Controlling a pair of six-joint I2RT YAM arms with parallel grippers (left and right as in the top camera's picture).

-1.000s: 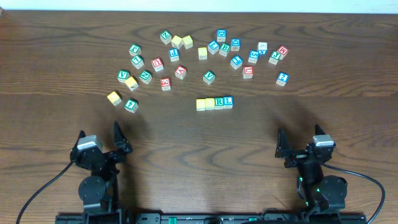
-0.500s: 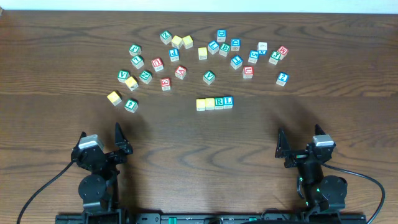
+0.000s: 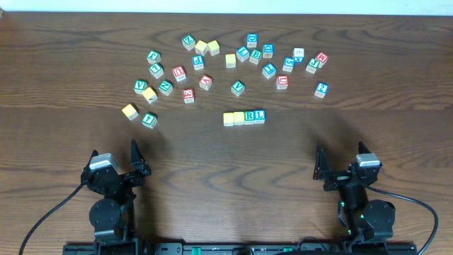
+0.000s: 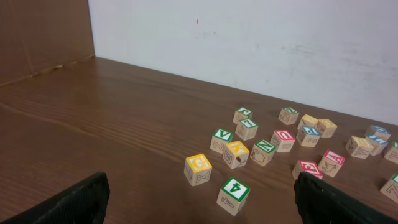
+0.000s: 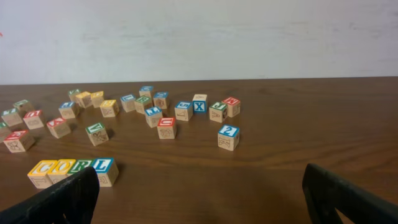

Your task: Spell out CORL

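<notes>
Surface: dark wood-grain table (image 3: 226,184), white wall (image 5: 199,37) at the far edge.

Task item: the CORL row (image 3: 244,117) lies at mid-table, slightly right of centre, near of the scattered loose cubes (image 3: 269,69). Its four cubes touch side to side. From the right wrist view the tops read C, O, R, L from left to right, upright to a reader on the near side.

Axis: the row's long axis runs left to right. The L end sits very slightly farther than the C end, so the line is a touch skewed.

Grippers: the left gripper (image 3: 113,150) and the right gripper (image 3: 340,150) are at the near edge, well apart from the row. Both have fingers spread wide and carry nothing.

Assessment: the word appears complete.

Risks:
- A reach toward the middle of the far scatter could pass over the row. A low finger could knock a cube out of line or turn a letter.
- The cubes look light and would likely slide on this smooth wood.
- Straightening the skew could open gaps between letters.
- The green-topped cube (image 3: 238,88) lies just far of the row; pushed nearer, it would muddle the word.
</notes>
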